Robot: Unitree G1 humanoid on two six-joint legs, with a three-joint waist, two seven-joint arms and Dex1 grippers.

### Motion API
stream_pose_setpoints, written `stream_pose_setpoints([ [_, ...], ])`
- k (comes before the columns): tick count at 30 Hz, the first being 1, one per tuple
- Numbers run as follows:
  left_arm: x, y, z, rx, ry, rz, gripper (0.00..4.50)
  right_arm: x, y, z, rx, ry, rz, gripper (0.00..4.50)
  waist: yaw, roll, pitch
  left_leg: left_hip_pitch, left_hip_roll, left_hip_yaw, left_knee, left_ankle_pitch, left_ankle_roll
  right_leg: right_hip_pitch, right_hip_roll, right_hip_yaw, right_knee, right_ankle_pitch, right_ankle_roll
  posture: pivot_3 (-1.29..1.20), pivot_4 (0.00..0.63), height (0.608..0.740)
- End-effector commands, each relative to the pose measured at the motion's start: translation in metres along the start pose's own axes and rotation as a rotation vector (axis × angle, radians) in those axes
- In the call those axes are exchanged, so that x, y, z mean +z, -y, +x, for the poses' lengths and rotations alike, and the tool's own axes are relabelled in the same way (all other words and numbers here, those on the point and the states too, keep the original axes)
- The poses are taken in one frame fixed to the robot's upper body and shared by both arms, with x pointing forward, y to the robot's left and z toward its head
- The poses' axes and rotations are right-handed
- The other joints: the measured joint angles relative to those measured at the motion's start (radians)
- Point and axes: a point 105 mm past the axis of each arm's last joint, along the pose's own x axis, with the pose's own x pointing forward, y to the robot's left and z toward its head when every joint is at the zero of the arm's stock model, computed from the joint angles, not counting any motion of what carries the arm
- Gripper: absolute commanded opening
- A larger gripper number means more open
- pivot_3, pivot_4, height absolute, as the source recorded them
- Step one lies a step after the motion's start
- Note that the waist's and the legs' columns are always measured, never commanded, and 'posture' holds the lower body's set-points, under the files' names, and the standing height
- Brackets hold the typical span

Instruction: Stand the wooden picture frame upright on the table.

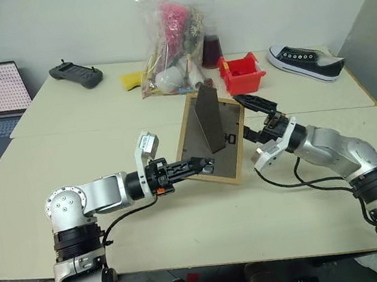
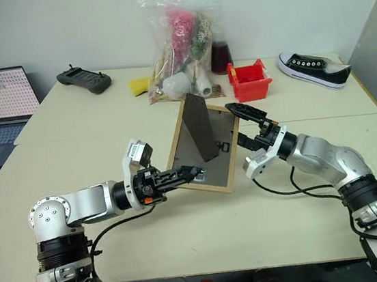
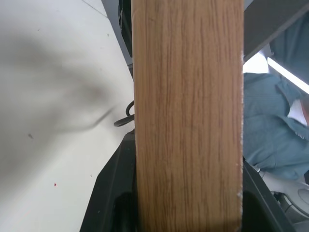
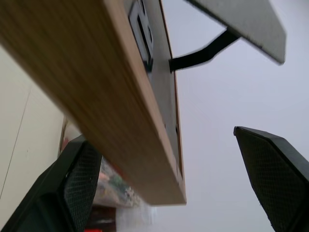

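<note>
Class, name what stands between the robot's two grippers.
The wooden picture frame, seen in both eye views: left gripper grips its near edge; open right gripper straddles its other side.

Your left gripper points level across toward your right, its two black fingers clamped on the light-wood edge of the wooden picture frame. Your right gripper reaches in from the opposite side — jaws spread wide, straddling the frame's edge without closing on it.
</note>
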Motion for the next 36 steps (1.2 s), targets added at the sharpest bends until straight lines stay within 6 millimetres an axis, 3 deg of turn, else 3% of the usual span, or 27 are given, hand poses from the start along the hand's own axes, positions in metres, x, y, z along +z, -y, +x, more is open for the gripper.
stream_pose_setpoints([
  [1, 0.001, 0.02, 0.003, -0.058, 0.029, 0.028, 1.29, 0.003, 0.017, 0.003, -0.055, 0.064, -0.012, 4.05, 0.005, 0.0, 0.0, 0.0, 0.0, 0.0, 0.0, 0.0, 0.0, 0.0, 0.0, 0.0, 0.0, 0.0, 0.0, 0.0, 0.15, 0.74],
  [8, 0.0, 0.019, 0.004, -0.045, 0.048, 0.031, 1.29, 0.006, 0.014, -0.002, -0.034, 0.1, -0.017, 2.4, 0.013, 0.0, 0.0, 0.001, -0.001, 0.001, 0.001, 0.0, 0.0, 0.002, -0.001, -0.001, -0.001, 0.0, 0.0, 0.0, 0.15, 0.74],
  [13, -0.004, 0.022, 0.003, -0.029, 0.046, 0.062, 1.29, 0.006, 0.015, -0.003, -0.023, 0.116, -0.03, 1.54, 0.012, 0.0, 0.0, 0.002, -0.001, 0.001, 0.0, 0.0, 0.0, 0.002, 0.0, -0.001, -0.001, 0.0, 0.0, 0.0, 0.15, 0.74],
  [15, -0.006, 0.023, 0.003, -0.034, 0.048, 0.066, 1.98, 0.007, 0.012, -0.004, -0.01, 0.126, -0.024, 1.53, 0.011, 0.0, 0.0, 0.002, -0.001, 0.001, 0.0, 0.0, 0.0, 0.002, 0.0, 0.0, -0.001, 0.0, 0.0, 0.0, 0.15, 0.74],
  [16, -0.005, 0.022, 0.001, -0.034, 0.063, 0.065, 2.0, 0.007, 0.011, -0.005, -0.003, 0.132, -0.016, 1.52, 0.011, 0.0, 0.0, 0.002, -0.001, 0.001, 0.0, 0.0, 0.0, 0.002, 0.0, -0.001, 0.0, 0.0, 0.0, 0.0, 0.15, 0.74],
  [18, -0.002, 0.022, -0.001, -0.027, 0.09, 0.066, 2.48, 0.008, 0.009, -0.006, 0.005, 0.137, 0.0, 1.31, 0.011, 0.0, 0.0, 0.002, -0.001, 0.001, 0.0, 0.0, 0.0, 0.003, 0.0, 0.0, 0.0, 0.0, 0.0, 0.0, 0.15, 0.74],
  [24, 0.022, 0.024, -0.025, 0.077, 0.209, 0.138, 3.75, 0.004, 0.001, -0.012, 0.018, 0.12, 0.157, 1.31, 0.011, 0.0, 0.0, 0.004, -0.001, 0.002, 0.0, 0.0, 0.0, 0.003, 0.0, 0.0, 0.0, 0.0, 0.0, 0.0, 0.15, 0.74],
  [28, 0.019, 0.026, -0.048, 0.31, 0.19, 0.359, 4.5, -0.005, -0.023, -0.008, 0.091, 0.007, 0.494, 1.31, 0.001, -0.001, 0.001, 0.005, 0.0, 0.002, -0.001, 0.0, 0.001, 0.005, 0.0, 0.001, -0.001, 0.0, 0.0, 0.0, 0.15, 0.74],
  [33, 0.021, 0.012, -0.063, 0.667, 0.167, 0.742, 4.5, 0.001, -0.046, 0.023, 0.178, -0.064, 1.241, 1.29, -0.006, 0.001, 0.003, 0.008, 0.001, -0.002, -0.001, 0.0, 0.0, 0.009, 0.0, 0.0, -0.001, 0.0, -0.001, 0.0, 0.15, 0.74],
  [36, 0.025, 0.007, -0.066, 0.738, 0.21, 0.847, 4.5, 0.016, -0.052, 0.033, 0.279, -0.015, 1.56, 1.29, 0.001, 0.001, 0.004, 0.008, 0.001, -0.001, -0.001, 0.0, 0.0, 0.009, 0.001, -0.002, -0.001, 0.0, -0.001, 0.0, 0.15, 0.74],
])
